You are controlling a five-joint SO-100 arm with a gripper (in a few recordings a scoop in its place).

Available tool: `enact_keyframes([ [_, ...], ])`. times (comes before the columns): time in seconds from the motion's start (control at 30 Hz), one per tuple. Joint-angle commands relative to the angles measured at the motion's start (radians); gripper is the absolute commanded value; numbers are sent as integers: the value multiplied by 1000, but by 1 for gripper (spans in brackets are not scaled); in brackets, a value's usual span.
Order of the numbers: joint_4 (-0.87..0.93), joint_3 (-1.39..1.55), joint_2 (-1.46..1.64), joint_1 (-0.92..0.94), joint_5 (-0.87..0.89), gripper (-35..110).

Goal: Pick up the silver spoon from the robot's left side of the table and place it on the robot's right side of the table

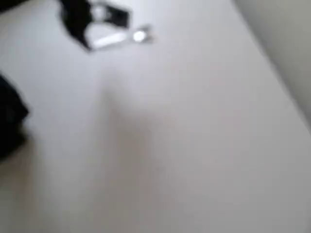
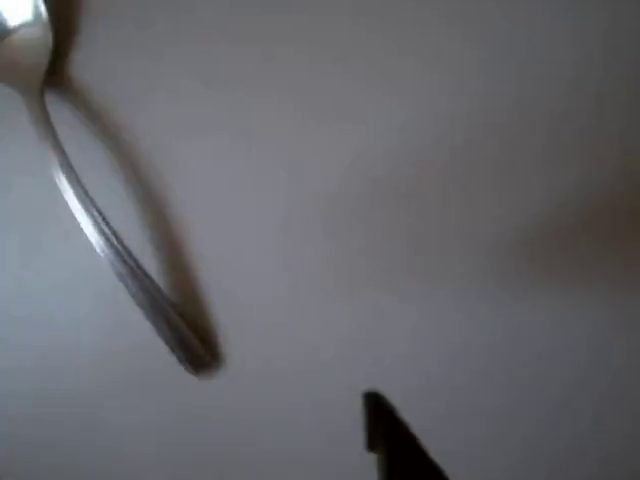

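In the overhead view, which is quite blurred, we see the silver spoon (image 1: pixel 124 37) near the top edge of the picture, on the white table (image 1: pixel 194 145). Its bowl points to the right and its handle goes to the left, toward the black gripper (image 1: pixel 92 24), which is just beside the handle end. The blur does not let us tell if the gripper touches the handle, or if its jaws are apart or closed.

In the wrist view, the silver spoon (image 2: pixel 95 225) is at the left, with the bowl in the upper left corner and the slim handle running down to the right. A dark shadow follows it on the table (image 2: pixel 430 200). 1 black finger tip (image 2: pixel 395 440) shows at the bottom edge, apart from the spoon.
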Motion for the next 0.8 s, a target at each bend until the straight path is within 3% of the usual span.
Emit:
enact_keyframes([
  [0.0,18,-272,-181,-3,-25,43],
  [0.27,114,-657,-495,64,-49,40],
  [0.4,150,-795,-597,78,-52,26],
  [0.53,187,-851,-637,91,-52,-1],
  [0.77,244,-853,-598,94,-48,-2],
])
